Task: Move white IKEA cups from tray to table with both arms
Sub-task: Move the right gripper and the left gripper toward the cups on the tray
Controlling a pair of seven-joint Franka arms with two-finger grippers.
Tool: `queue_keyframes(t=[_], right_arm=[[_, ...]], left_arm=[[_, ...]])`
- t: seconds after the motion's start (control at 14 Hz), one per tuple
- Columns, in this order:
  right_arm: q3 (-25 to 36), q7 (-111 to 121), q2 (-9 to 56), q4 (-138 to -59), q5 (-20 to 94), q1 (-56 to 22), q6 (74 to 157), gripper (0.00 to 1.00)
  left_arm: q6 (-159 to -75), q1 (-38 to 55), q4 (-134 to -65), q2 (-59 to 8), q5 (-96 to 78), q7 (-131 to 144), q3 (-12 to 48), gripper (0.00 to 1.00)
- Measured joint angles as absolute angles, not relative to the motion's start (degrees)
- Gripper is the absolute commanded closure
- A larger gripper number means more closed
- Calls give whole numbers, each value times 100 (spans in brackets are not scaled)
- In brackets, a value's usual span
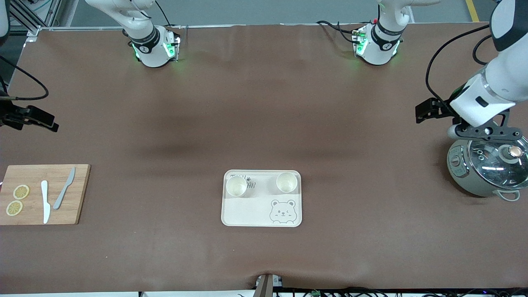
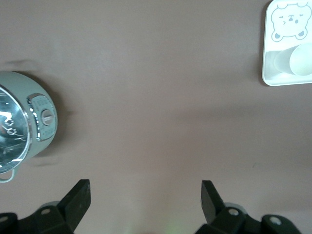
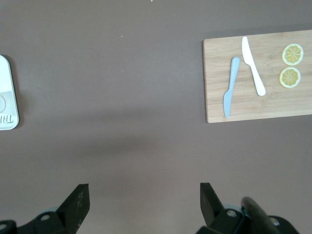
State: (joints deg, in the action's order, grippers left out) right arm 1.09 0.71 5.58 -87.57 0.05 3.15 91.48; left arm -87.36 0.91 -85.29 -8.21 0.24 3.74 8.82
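Note:
Two white IKEA cups stand upright on the cream bear-print tray [image 1: 261, 214] at the table's middle, one [image 1: 236, 186] toward the right arm's end and one [image 1: 286, 182] toward the left arm's end. My left gripper [image 1: 423, 112] hangs open and empty over bare table beside the grey cooker, apart from the tray. In the left wrist view [image 2: 145, 195] it is open, with a cup [image 2: 301, 59] on the tray [image 2: 287, 80] at the frame's edge. My right gripper [image 1: 47, 122] hangs open and empty over bare table near the cutting board; it also shows open in the right wrist view [image 3: 145, 195].
A grey cooker with a glass lid [image 1: 489, 173] stands at the left arm's end. A wooden cutting board [image 1: 43, 194] at the right arm's end carries two knives [image 1: 64, 187] and two lemon slices [image 1: 20, 192]. Brown table surface surrounds the tray.

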Motion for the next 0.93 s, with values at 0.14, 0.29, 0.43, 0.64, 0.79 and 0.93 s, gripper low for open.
queue_keyframes(t=[0.14, 0.29, 0.43, 0.64, 0.79, 0.93], right_arm=[[105, 69, 650, -8760, 5, 283, 9162, 0], [114, 67, 905, -8767, 7, 288, 9226, 0], [137, 67, 1162, -8760, 13, 313, 9330, 0], [150, 67, 1245, -8747, 15, 330, 9337, 0], [153, 64, 1246, -8744, 17, 332, 9321, 0], [159, 61, 1271, -8745, 17, 334, 9322, 0]], left_arm=[[-8749, 164, -8531, -986, -18, 374, 886, 0], [-8753, 374, -8537, -1199, -34, 374, 892, 0], [-8761, 662, -8539, -1434, -37, 570, 896, 0], [-9051, 1091, -8543, -1839, -37, 1632, 901, 0], [-9488, 1315, -8544, -2126, -37, 2246, 907, 0], [-10016, 1477, -8544, -2417, -37, 2616, 908, 0]])
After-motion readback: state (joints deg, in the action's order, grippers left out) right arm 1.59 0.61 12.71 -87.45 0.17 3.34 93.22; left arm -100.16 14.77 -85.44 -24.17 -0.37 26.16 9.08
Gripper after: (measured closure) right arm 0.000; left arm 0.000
